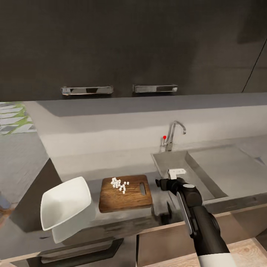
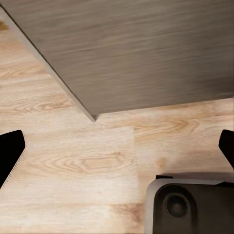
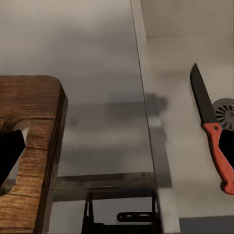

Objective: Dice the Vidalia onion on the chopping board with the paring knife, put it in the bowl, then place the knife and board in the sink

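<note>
Small white diced onion [image 1: 119, 184] pieces lie in a heap on the brown chopping board [image 1: 125, 196], which rests on the grey countertop [image 1: 92, 163]. Left of the board stands the white bowl [image 1: 66, 205]. Inside the steel sink [image 1: 178, 163] lies the paring knife [image 3: 210, 126], red handle and dark blade, beside the round drain [image 3: 226, 111]. My right gripper [image 1: 166, 202] hangs open over the counter strip between the board's edge [image 3: 34, 146] and the sink [image 3: 175, 146], holding nothing. The left gripper [image 2: 117, 151] is open and points at the wooden floor.
A curved chrome faucet [image 1: 174, 134] with a tiny red knob [image 1: 164, 137] stands behind the sink. Dark wall cabinets with steel handles [image 1: 87, 90] hang above. A dark cabinet panel [image 2: 136, 48] and the robot's base [image 2: 190, 204] lie below the left arm.
</note>
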